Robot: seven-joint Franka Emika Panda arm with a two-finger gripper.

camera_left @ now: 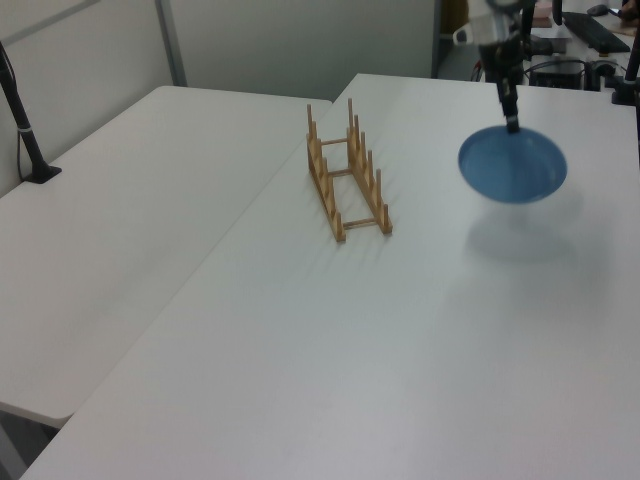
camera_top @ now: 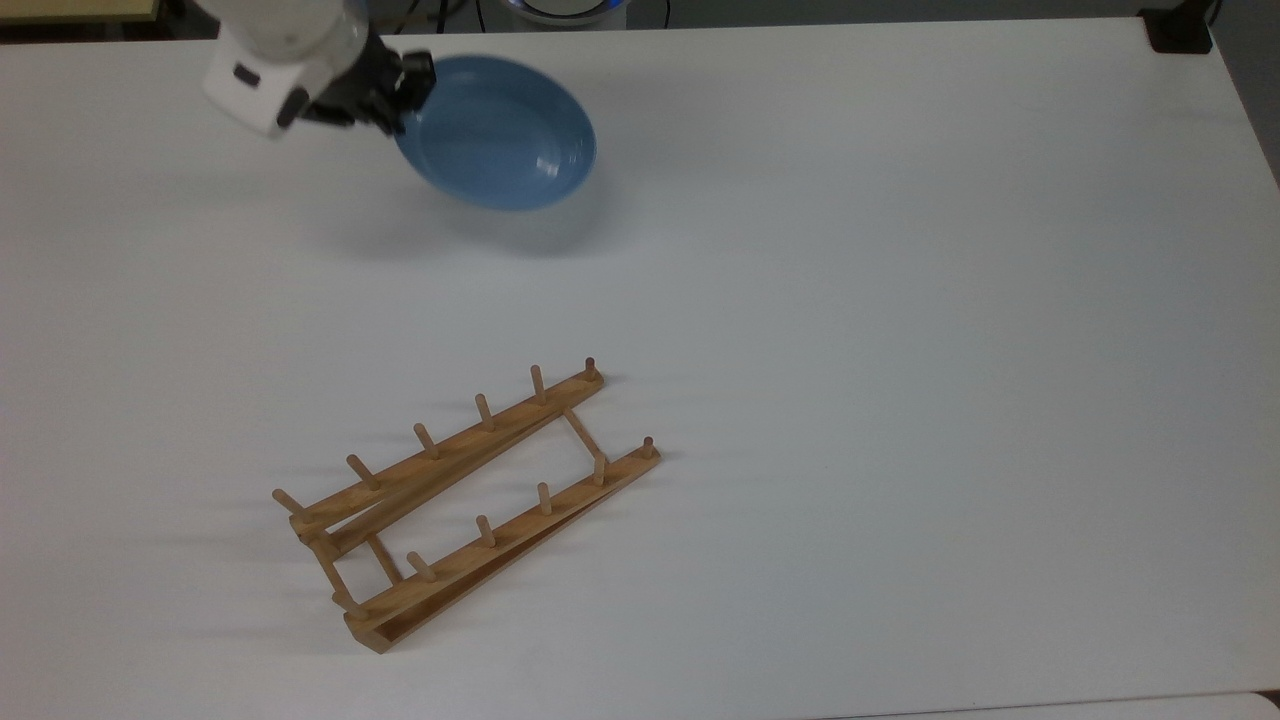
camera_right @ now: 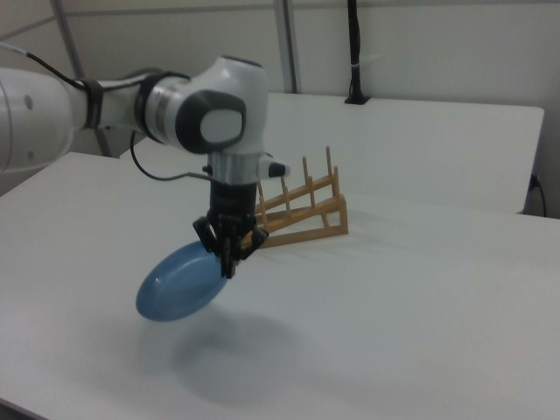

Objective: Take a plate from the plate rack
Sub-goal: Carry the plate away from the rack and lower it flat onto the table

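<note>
Gripper (camera_right: 229, 259) clamped on plate (camera_top: 497, 133) rim, plate tilted above the table (camera_top: 900, 300), well apart from rack (camera_top: 465, 500).

A wide white bench (camera_top: 900, 300) fills the foreground, its matte top evenly lit, with soft shadows. In the left view a 2nd white table (camera_left: 110, 230) stands just beside it along a straight seam, and a black pole (camera_left: 20, 110) rises from a clamp at that table's far edge. Behind both run pale grey partition panels (camera_left: 290, 45) with a light metal upright (camera_left: 170, 40). At the left view's upper right sits a cluttered desk with dark equipment (camera_left: 590, 40). A black mount (camera_top: 1180, 28) sits at the bench's corner in the top view.
</note>
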